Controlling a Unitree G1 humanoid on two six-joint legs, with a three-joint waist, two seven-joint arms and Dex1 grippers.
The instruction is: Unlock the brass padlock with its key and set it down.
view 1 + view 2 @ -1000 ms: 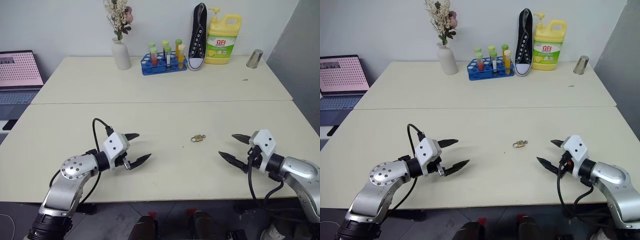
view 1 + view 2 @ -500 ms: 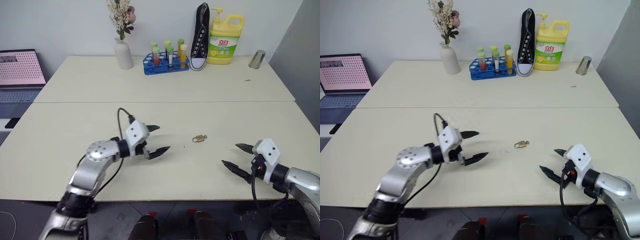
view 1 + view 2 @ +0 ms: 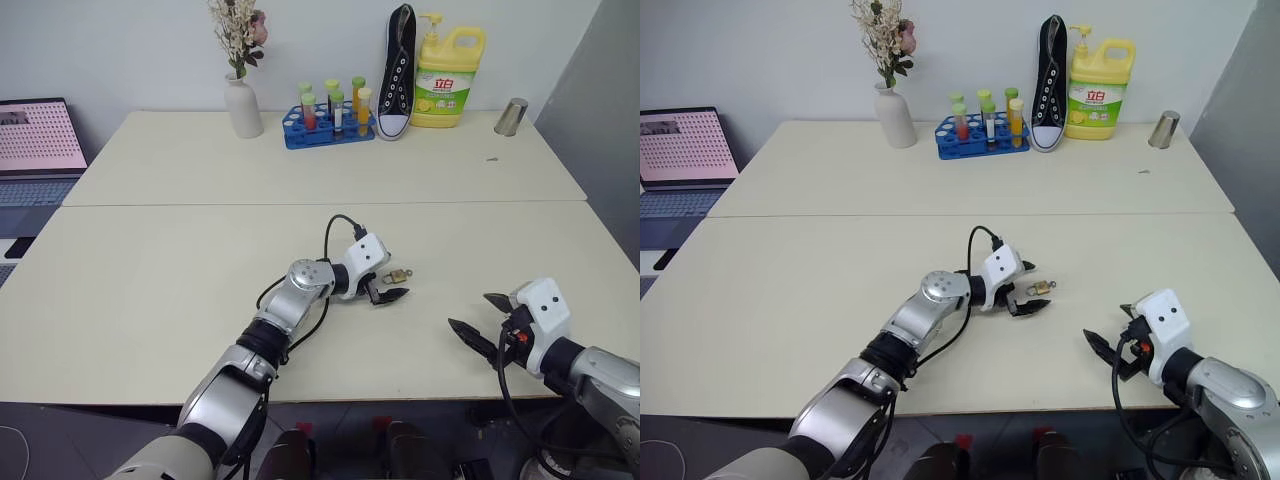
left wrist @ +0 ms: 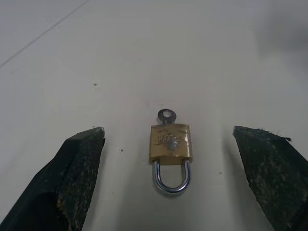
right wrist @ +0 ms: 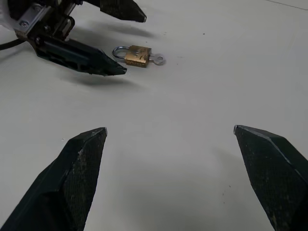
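Cream table point(image 3: 150, 290): the small golden-brass padlock point(image 4: 169, 143), silver key point(image 4: 166, 116) inserted, lies flat between the left end effector's point(image 3: 392, 282) spread black fingers; the right end effector point(image 3: 482, 318) waits nearby, fingers apart. Body engraving unreadable.

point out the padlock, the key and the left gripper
padlock point(image 4: 170, 142), left wrist view, on its brass body
key point(image 4: 166, 115), left wrist view, on its round head
left gripper point(image 3: 388, 283), left eye view, midway between its fingertips
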